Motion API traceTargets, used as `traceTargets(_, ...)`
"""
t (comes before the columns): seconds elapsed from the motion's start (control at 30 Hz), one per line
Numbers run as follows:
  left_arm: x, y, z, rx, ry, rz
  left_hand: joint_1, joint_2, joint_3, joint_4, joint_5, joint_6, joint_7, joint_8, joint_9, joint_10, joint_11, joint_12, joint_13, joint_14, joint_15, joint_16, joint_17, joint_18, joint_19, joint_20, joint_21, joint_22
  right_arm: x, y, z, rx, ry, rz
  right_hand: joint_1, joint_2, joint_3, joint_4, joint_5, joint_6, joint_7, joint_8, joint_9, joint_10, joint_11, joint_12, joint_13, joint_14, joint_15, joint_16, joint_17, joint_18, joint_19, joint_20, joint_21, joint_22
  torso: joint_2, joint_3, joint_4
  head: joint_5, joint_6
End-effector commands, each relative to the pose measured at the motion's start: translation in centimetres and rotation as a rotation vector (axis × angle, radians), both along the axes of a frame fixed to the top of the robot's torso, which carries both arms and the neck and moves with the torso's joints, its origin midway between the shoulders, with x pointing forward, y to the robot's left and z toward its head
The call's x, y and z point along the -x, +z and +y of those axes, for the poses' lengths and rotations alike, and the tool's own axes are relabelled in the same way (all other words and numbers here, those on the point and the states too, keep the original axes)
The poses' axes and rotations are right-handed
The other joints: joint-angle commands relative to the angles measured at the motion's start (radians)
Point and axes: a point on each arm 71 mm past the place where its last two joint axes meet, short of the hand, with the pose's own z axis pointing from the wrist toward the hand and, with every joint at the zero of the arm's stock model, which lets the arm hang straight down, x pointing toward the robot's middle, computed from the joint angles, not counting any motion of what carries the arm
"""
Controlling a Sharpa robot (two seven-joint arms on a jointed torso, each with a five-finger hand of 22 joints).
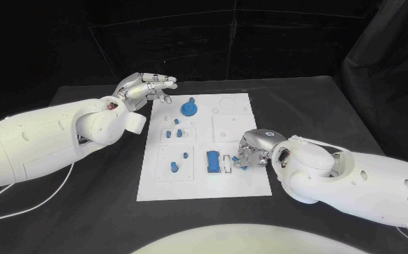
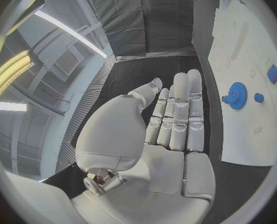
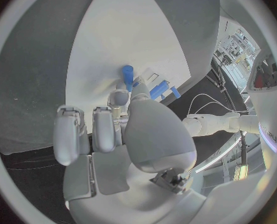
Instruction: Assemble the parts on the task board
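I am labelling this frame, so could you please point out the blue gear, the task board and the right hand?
blue gear (image 1: 188, 109): head view, centre of the toothed disc.
task board (image 1: 234, 183): head view, bare white corner nearest the right arm.
right hand (image 1: 253, 148): head view, middle of the silver hand.

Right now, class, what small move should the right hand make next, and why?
Probably lower and seat the small blue peg that the right hand pinches over the task board, beside the blue block. The left hand hovers open off the board's edge.
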Motion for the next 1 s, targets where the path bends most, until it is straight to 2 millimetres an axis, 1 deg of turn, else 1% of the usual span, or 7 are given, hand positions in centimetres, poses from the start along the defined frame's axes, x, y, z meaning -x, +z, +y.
traceTargets(0.03,0.03,0.1,-0.09,0.009,-0.01,0.0,0.007,-0.001,-0.005,0.001,0.002,-0.003,0.004,0.005,-0.001,-0.006,-0.002,0.004,-0.001,-0.004,-0.004,-0.005,-0.001,0.012,0.005,0.002,-0.004,-0.002,0.02,0.1,0.16,0.075,0.055,-0.037,0.02,-0.006,-0.003,-0.016,-0.006,-0.03,0.009,-0.013,-0.001,-0.04,0.009,-0.076,-0.051,0.035,0.006,-0.02,-0.024,0.015,-0.019,0.002,-0.02,0.111,0.0,-0.0009,0.0,0.0,-0.001)
traceTargets(0.23,0.06,0.08,-0.06,0.008,-0.012,0.004,0.006,-0.002,-0.007,0.0,0.002,-0.006,0.005,0.004,-0.002,-0.009,-0.001,0.004,-0.002,-0.005,-0.004,-0.005,-0.002,0.012,0.005,0.002,-0.005,-0.002,0.05,0.27,0.44,0.171,0.119,-0.099,0.06,-0.018,-0.011,-0.044,0.002,-0.094,0.035,-0.052,-0.017,-0.109,0.03,-0.191,-0.133,0.029,0.024,-0.036,-0.035,0.023,-0.042,0.017,-0.047,0.084,-0.001,-0.0009,0.0015,0.0,-0.001)
traceTargets(0.43,0.09,0.07,-0.02,0.008,-0.013,0.006,0.007,-0.002,-0.007,0.0,0.002,-0.007,0.005,0.003,-0.002,-0.01,0.0,0.004,-0.002,-0.005,-0.003,-0.006,-0.003,0.012,0.005,0.002,-0.005,-0.003,0.11,0.34,0.58,0.216,0.145,-0.122,0.07,-0.009,-0.014,-0.05,0.03,-0.103,0.042,-0.066,-0.031,-0.119,0.035,-0.204,-0.148,0.029,0.03,-0.042,-0.038,0.024,-0.044,0.025,-0.051,0.081,-0.001,-0.0006,-0.0001,0.001,-0.001)
traceTargets(0.57,0.11,0.06,-0.01,0.008,-0.014,0.007,0.007,-0.002,-0.008,0.0,0.002,-0.008,0.006,0.003,-0.002,-0.012,0.0,0.004,-0.002,-0.006,-0.003,-0.006,-0.003,0.012,0.004,0.002,-0.006,-0.003,0.12,0.3,0.55,0.234,0.151,-0.124,0.075,0.006,-0.016,-0.046,0.11,-0.088,0.04,-0.071,-0.043,-0.114,0.034,-0.197,-0.15,0.031,0.028,-0.043,-0.034,0.023,-0.04,0.026,-0.049,0.084,0.0,-0.0005,-0.0001,0.0,0.0)
traceTargets(0.6,0.12,0.06,-0.02,0.008,-0.014,0.007,0.007,-0.002,-0.008,0.0,0.002,-0.008,0.006,0.003,-0.002,-0.012,0.0,0.004,-0.002,-0.006,-0.003,-0.006,-0.003,0.012,0.004,0.002,-0.006,-0.003,0.12,0.29,0.53,0.237,0.152,-0.123,0.089,0.018,-0.009,-0.049,0.132,-0.079,0.036,-0.071,-0.047,-0.112,0.03,-0.194,-0.151,0.032,0.026,-0.043,-0.034,0.023,-0.038,0.024,-0.048,0.086,0.0,-0.0006,-0.0003,0.0,0.0)
traceTargets(0.83,0.12,0.06,-0.01,0.007,-0.015,0.009,0.007,-0.002,-0.008,-0.001,0.002,-0.009,0.006,0.003,-0.002,-0.012,0.0,0.004,-0.002,-0.007,-0.003,-0.006,-0.004,0.012,0.004,0.002,-0.006,-0.003,0.14,0.14,0.45,0.258,0.156,-0.108,0.163,0.063,0.049,-0.069,0.097,-0.038,0.023,-0.079,-0.067,-0.102,0.017,-0.186,-0.153,0.035,0.014,-0.04,-0.025,0.019,-0.025,0.014,-0.036,0.1,0.0,-0.0001,0.0009,-0.002,-0.001)
traceTargets(1.0,0.13,0.05,-0.02,0.007,-0.015,0.01,0.007,-0.002,-0.008,-0.001,0.002,-0.009,0.006,0.003,-0.002,-0.012,0.0,0.004,-0.002,-0.007,-0.003,-0.006,-0.004,0.012,0.004,0.002,-0.006,-0.003,0.11,0.14,0.42,0.249,0.148,-0.106,0.214,0.093,0.119,-0.087,0.066,-0.003,0.015,-0.096,-0.087,-0.075,0.009,-0.155,-0.135,0.04,0.007,-0.029,-0.008,0.014,-0.012,0.006,-0.022,0.115,0.0,-0.0003,0.0008,-0.001,-0.002)
